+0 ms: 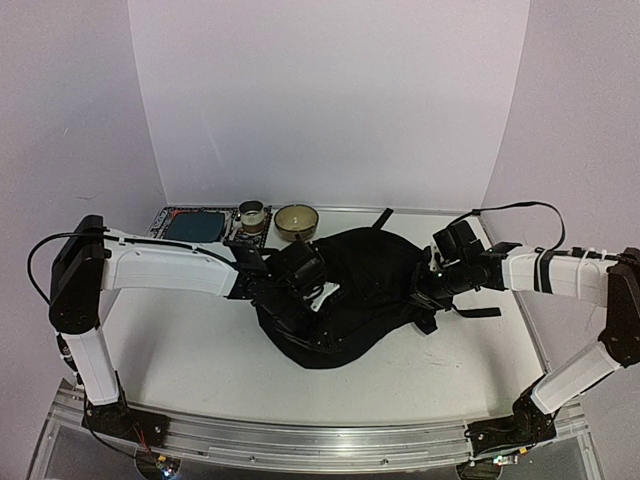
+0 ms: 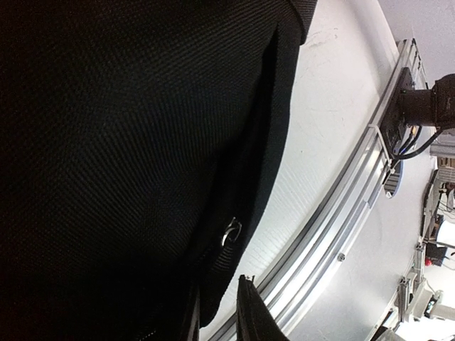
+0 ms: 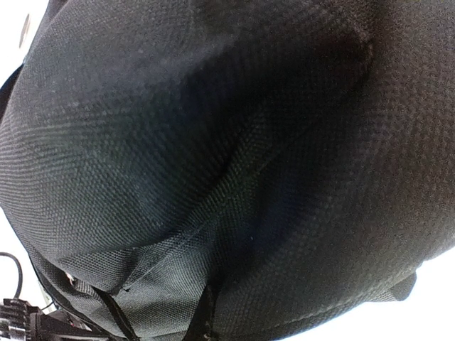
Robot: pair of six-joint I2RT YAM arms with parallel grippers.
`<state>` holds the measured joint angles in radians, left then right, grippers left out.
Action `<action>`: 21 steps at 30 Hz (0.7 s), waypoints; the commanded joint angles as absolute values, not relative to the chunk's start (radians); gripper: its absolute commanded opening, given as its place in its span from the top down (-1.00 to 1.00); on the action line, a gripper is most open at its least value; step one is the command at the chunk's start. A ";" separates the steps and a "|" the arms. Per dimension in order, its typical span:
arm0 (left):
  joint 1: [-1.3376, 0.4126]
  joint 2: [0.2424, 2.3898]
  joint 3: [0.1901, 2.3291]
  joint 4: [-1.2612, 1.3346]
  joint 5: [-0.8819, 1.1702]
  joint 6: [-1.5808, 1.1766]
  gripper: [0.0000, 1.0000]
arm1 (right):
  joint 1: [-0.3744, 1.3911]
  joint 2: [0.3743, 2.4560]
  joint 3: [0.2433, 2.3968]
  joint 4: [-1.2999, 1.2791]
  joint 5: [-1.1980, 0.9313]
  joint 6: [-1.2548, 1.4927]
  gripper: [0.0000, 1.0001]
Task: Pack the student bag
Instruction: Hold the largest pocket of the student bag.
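White table [image 1: 200,350] holds the student bag [image 1: 360,290] between the two pincers. The right pincer [image 1: 425,288] is pinched tight on its cloth. The left pincer [image 1: 302,308] (can't tell if it's closed) should grab the edge beside it firmly.

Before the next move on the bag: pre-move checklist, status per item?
1. Student bag resting on the table: ok, it lies mid-table between the arms.
2. Right claw closed: ok, shut at the bag's right side.
3. Right claw pinching fabric: cannot tell, fingertips hidden in its wrist view.
4. Left claw state: cannot tell; it is at the bag's left side, but the jaws are not readable.
5. Bag mouth open: cannot tell, no opening shows in any view.
6. Contents: cannot tell; a bowl and a jar stand outside the bag at the far edge.
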<state>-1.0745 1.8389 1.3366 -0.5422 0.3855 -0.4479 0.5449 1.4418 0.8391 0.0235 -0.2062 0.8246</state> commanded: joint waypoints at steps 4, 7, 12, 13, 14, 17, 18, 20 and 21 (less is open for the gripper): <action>-1.072 1.819 1.414 -0.527 0.459 -0.449 0.67 | 0.561 1.450 0.869 0.049 -0.253 0.819 1.00; -1.072 1.822 1.417 -0.514 0.474 -0.455 0.68 | 0.561 1.453 0.874 0.050 -0.255 0.819 1.00; -1.072 1.838 1.407 -0.513 0.467 -0.464 0.74 | 0.561 1.453 0.879 0.049 -0.256 0.819 1.00; -1.072 1.840 1.403 -0.513 0.463 -0.465 0.74 | 0.562 1.452 0.878 0.050 -0.256 0.819 1.00; -1.072 1.839 1.399 -0.512 0.458 -0.466 0.75 | 0.562 1.450 0.878 0.050 -0.255 0.819 1.00; -1.073 1.833 1.395 -0.512 0.437 -0.469 0.84 | 0.562 1.448 0.874 0.048 -0.252 0.817 1.00; -1.072 1.830 1.394 -0.513 0.430 -0.471 0.92 | 0.561 1.448 0.873 0.048 -0.252 0.816 1.00; -1.072 1.818 1.391 -0.516 0.414 -0.475 1.00 | 0.562 1.448 0.872 0.046 -0.250 0.813 1.00; -1.072 1.809 1.389 -0.518 0.408 -0.476 1.00 | 0.562 1.447 0.873 0.042 -0.244 0.808 1.00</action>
